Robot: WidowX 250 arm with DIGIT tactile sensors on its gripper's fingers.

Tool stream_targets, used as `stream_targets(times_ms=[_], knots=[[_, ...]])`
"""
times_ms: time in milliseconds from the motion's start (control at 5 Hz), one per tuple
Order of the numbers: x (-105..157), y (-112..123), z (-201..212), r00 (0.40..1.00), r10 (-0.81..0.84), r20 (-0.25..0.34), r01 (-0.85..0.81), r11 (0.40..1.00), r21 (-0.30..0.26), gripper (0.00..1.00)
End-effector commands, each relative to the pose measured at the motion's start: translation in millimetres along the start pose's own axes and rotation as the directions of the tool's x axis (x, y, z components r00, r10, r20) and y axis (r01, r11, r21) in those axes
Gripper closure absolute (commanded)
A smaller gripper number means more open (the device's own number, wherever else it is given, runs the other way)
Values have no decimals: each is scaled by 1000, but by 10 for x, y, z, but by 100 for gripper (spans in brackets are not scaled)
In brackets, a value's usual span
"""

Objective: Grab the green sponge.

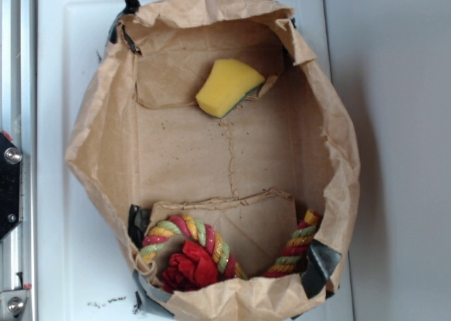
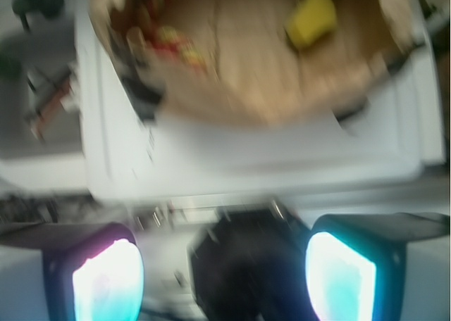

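Exterior view, left to right. A metal rail with bolts [image 1: 10, 194] runs down the left edge of the frame. Beside it lies a white tray-like surface [image 1: 63, 67], which carries an opened brown paper bag [image 1: 331, 145] spread out into a shallow basin, its rim held with strips of dark tape [image 1: 320, 265]. In the near left part of the bag lies a braided rope toy [image 1: 187, 254] in red, yellow and green, with a red knot at its middle; one strand of it curves up along the near right wall. The green sponge [image 1: 227, 86] rests at the far side of the bag, slightly right of centre, on the paper floor just below the far wall. Its broad yellow face is turned upward, and the thin dark green layer shows along its right lower edge. The sponge lies well apart from the rope toy, with bare creased paper between them. No arm appears in this view.

Wrist view, strongly blurred. The bag fills the upper part of the frame, with the rope toy at upper left and the sponge [image 2: 311, 15] at upper right. The gripper [image 2: 225, 275] occupies the lower edge: its two fingers [image 2: 106, 279] stand far apart, one at each lower corner, so the pincer is wide, with nothing between the fingers. The gripper is well apart from the sponge.
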State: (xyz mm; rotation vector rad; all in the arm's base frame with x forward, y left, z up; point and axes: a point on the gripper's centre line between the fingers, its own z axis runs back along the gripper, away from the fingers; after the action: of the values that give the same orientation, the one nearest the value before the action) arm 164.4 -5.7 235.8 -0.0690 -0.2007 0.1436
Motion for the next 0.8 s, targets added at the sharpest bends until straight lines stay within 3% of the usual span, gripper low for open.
stream_targets(times_ms=[0,200,600], knots=[[620,342,-218,932,324,160,-329,944,6,0],[759,476,-501,867,460,193,-461,886,-41,0],[983,618,-988,874,470,121,-464,882,-75,0]])
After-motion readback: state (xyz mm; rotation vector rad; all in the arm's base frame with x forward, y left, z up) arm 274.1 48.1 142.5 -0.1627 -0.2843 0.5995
